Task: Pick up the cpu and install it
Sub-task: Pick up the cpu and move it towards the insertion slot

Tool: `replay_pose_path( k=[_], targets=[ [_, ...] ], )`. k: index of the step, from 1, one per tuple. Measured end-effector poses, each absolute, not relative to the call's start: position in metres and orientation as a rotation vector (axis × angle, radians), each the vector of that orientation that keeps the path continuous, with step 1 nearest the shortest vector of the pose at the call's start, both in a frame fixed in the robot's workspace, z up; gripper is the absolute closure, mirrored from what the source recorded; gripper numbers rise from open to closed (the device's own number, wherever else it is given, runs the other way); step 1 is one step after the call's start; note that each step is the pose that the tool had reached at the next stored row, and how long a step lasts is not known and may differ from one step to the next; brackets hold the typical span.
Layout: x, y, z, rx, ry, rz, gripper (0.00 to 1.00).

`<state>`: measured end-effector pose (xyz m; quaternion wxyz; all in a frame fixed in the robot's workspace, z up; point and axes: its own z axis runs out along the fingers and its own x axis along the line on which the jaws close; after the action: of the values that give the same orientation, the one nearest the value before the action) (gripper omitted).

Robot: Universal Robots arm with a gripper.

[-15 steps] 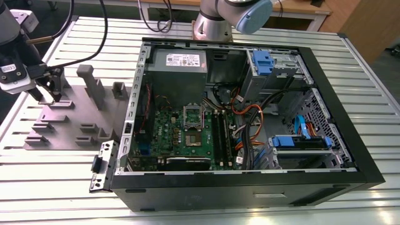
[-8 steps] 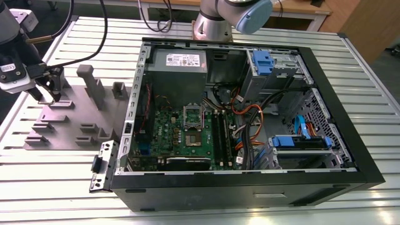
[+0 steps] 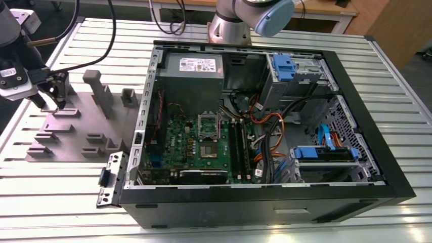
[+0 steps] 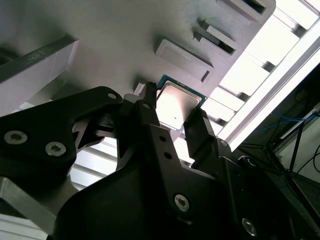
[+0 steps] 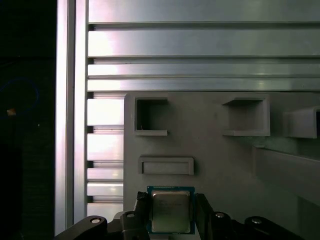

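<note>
Gripper [image 3: 52, 101] is down at the grey tray [image 3: 71, 139] on the exterior view's left, well apart from the open pc case [image 3: 270, 202]. Jaws are narrowed to chip width, w/ fingers [image 5: 142, 207] against both edges of the cpu [image 5: 171, 211]. Cpu sits right at the tray surface, next to a shallow rectangular slot [image 5: 166, 165].

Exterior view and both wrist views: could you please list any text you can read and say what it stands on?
No text is readable.
White label on the grey power supply box: print too small to read.
Small sticker on the wrist housing: too blurred to read.
cpu lid, in both wrist views: no legible marking.
</note>
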<state>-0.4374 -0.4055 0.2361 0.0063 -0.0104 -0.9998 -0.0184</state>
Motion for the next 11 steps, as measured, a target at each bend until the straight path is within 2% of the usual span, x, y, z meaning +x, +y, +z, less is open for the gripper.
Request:
replay_pose_path(
  k=[11],
  targets=[
    [-0.4374, -0.4055, 0.2440, -0.033, -3.128, -0.058, 0.53]
  ],
)
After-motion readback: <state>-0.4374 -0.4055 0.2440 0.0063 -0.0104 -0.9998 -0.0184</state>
